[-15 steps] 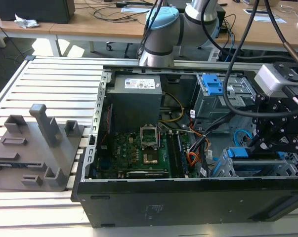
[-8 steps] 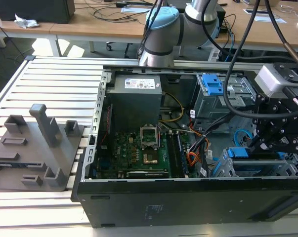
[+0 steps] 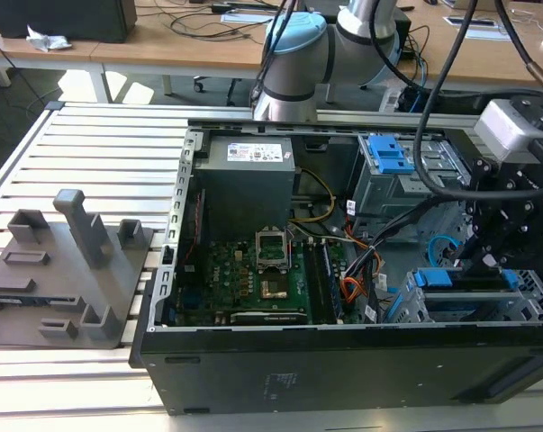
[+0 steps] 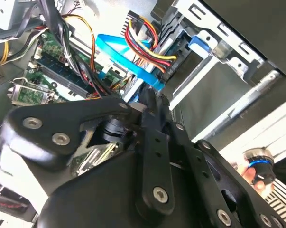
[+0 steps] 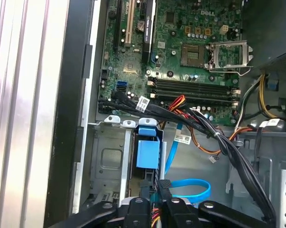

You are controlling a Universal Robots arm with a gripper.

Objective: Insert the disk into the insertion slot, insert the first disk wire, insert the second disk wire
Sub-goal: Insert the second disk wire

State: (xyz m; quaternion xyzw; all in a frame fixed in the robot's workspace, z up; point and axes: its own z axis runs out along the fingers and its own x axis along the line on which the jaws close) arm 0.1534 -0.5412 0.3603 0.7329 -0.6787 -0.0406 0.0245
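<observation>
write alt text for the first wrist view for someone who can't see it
Looking down into an open computer case, the black claw sits over a grey metal drive bay holding a blue plastic piece, with a light blue flat cable looping beside it. Beyond lies the green motherboard, crossed by a bundle of black, red and orange wires.

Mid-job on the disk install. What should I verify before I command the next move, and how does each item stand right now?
1. Disk in the insertion slot: ok. Its blue carrier sits inside the grey cage.
2. Gripper placement: ok. It is up at the case's opening, at the disk's end of the cage.
3. Blue cable plugged into the disk: cannot tell. Its black end lies right at the gripper.
4. Coloured wire bundle plugged in: cannot tell.
5. Black cable bundle out of the way: not ok, in my judgement. It runs across close beside the cage.
</observation>
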